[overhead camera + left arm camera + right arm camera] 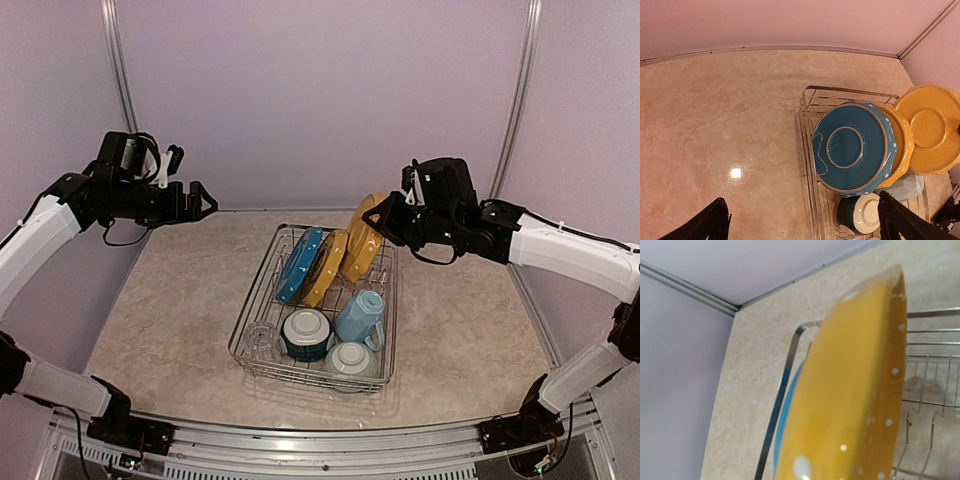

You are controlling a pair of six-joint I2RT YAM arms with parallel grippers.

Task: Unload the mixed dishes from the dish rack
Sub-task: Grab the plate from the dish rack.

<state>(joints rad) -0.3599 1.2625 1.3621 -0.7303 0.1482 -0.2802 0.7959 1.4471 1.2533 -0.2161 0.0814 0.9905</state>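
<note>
The right end effector point(384, 218) is clamped on the rim of a yellow plate point(360, 245) and holds it tilted over the far right corner of the dish rack point(252, 322). The left end effector point(198, 201) hangs above the far left of the desk point(170, 300), fingers wide apart, gripping nothing. In the rack, a blue plate point(298, 265) and a second yellow plate point(327, 270) stand on edge side by side. Nearer sit a mug point(360, 318), a glass point(260, 341), a dark-sided bowl point(307, 333) and a pale bowl point(350, 358).

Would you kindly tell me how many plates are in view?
3: a blue plate and a yellow plate standing in the rack, plus a second yellow plate gripped by the right pincer.
</note>
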